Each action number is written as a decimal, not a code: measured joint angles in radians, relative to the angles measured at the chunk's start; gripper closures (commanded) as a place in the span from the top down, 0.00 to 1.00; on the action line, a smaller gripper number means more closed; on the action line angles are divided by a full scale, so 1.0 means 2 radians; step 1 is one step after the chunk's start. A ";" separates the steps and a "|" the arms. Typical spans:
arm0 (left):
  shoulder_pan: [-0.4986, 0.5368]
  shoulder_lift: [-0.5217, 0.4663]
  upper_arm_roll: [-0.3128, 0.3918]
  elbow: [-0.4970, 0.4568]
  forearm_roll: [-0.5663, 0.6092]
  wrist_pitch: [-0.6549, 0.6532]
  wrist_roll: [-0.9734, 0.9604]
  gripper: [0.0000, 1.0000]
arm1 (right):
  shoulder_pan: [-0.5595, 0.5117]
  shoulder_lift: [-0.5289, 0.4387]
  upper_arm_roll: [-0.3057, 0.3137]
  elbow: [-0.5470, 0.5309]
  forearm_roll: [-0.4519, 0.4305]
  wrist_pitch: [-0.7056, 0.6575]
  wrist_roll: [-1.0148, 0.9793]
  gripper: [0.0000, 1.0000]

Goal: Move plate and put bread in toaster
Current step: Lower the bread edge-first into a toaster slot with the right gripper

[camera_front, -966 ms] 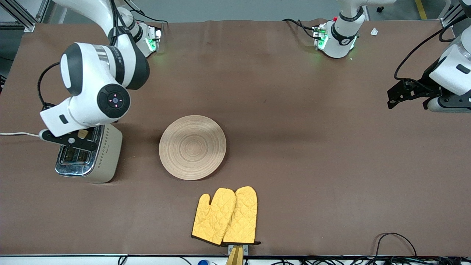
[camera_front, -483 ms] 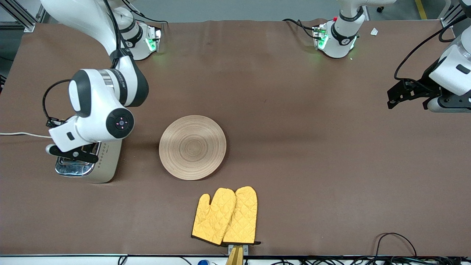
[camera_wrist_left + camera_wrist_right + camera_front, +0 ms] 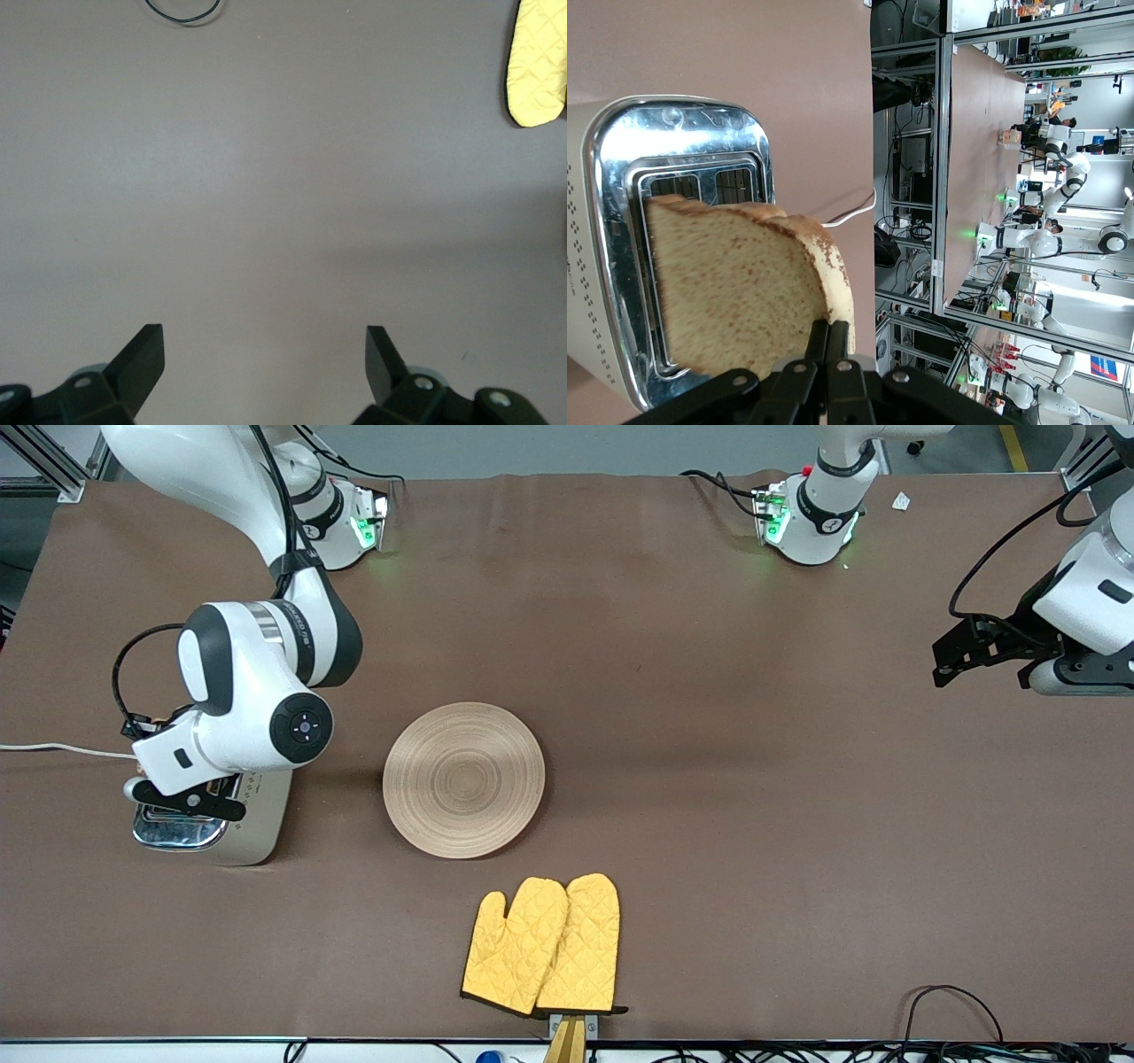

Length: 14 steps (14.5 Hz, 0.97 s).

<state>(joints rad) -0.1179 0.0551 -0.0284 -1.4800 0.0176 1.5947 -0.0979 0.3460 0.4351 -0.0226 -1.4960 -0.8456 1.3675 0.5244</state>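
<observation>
The right end effector (image 3: 182, 802) is directly over the toaster (image 3: 217, 819), its fingers closed on the crust edge of the bread (image 3: 744, 288). In the right wrist view the fingers (image 3: 827, 341) pinch one corner of the slice, which stands on edge with its lower part at one of the toaster's slots; how far it has gone in cannot be told. The second slot shows past the slice. In the front view the slice itself is hidden by the arm.

Nearest the front camera lie two yellow oven mitts (image 3: 542, 946), side by side and touching, at the desk (image 3: 709, 824) edge. The left wrist view shows part of one mitt (image 3: 539, 62).

Farther from the camera than the mitts is the plate (image 3: 463, 779), flat on the desk, nothing on it, beside the toaster and apart from it, on the side toward the left arm's end.

The toaster stands at the right arm's end of the desk, chrome top up, with a white cord (image 3: 53, 749) running off the desk edge.

The left end effector (image 3: 961, 657) waits above the left arm's end of the desk, well apart from everything; its fingers (image 3: 142, 359) are spread wide, holding nothing.
</observation>
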 measured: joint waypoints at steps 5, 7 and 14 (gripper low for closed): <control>0.000 0.000 0.000 0.000 0.000 0.000 0.000 1.00 | -0.008 0.000 0.000 -0.010 0.000 0.012 0.000 0.00; 0.000 0.000 0.000 0.000 0.000 0.000 0.000 1.00 | -0.010 0.000 0.000 -0.014 0.000 0.013 0.000 0.00; 0.000 0.000 0.000 0.000 0.000 0.000 0.000 1.00 | -0.015 -0.003 0.000 -0.036 -0.001 0.025 0.000 0.01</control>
<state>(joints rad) -0.1180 0.0551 -0.0285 -1.4800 0.0176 1.5947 -0.0979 0.3157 0.4297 -0.0230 -1.5681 -0.8466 1.4166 0.5251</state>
